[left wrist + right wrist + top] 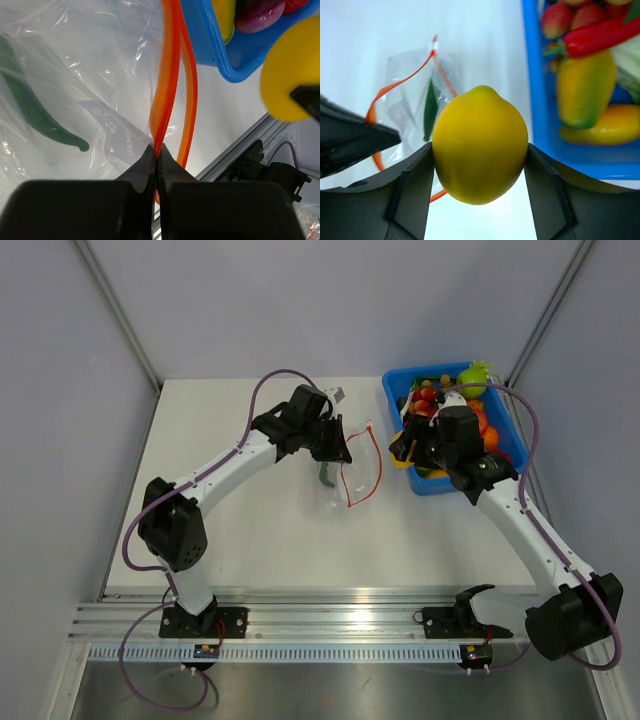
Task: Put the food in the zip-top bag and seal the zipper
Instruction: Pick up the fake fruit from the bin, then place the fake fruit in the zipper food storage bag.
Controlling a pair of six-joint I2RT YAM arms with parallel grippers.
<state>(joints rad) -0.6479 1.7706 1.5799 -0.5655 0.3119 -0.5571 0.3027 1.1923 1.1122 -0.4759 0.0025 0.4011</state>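
Note:
The clear zip-top bag [345,480] lies mid-table with its red-orange zipper [372,465] gaping open toward the right. A green pepper [30,107] lies inside the bag. My left gripper [156,152] is shut on one lip of the zipper [165,85] and holds it up. My right gripper [479,167] is shut on a yellow lemon [480,145] and holds it above the table between the bag [415,95] and the blue bin. The lemon also shows in the left wrist view [292,75] and the top view [402,450]. More food [455,400] lies in the bin.
The blue bin [400,385] stands at the back right, with peppers and fruit [585,85] in it. Grey walls enclose the table on three sides. A metal rail [330,620] runs along the near edge.

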